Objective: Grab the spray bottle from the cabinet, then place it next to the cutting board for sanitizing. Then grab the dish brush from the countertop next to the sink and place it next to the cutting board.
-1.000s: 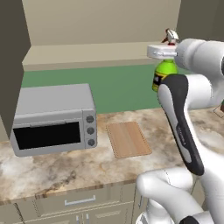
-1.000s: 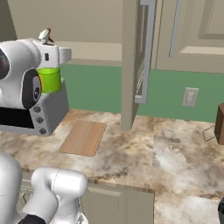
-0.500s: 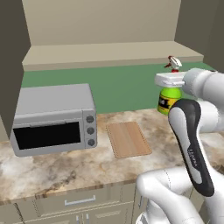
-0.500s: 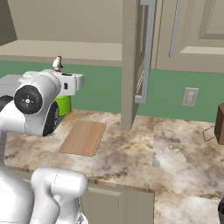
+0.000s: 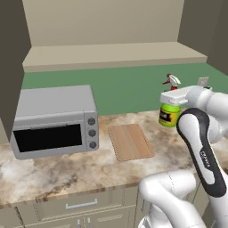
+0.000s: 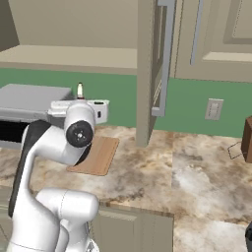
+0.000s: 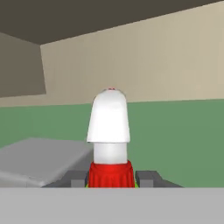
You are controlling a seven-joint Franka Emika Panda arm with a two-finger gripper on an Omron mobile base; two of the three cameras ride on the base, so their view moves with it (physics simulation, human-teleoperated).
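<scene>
Already the spray bottle [image 5: 169, 114] has been taken out of the cabinet [image 5: 111, 49] and is gripped by the tool [image 5: 173, 99], whose fingers [image 7: 78, 178] are closed on it just under the red and white spray head. It is held upright above the bench [image 5: 67, 167], to the right of the cutting board [image 5: 130, 141] and toward the back edge, not yet set down. Setting it beside the board is judged the step in hand; the dish brush is left for afterwards. No contents can be seen on the cabinet shelf.
</scene>
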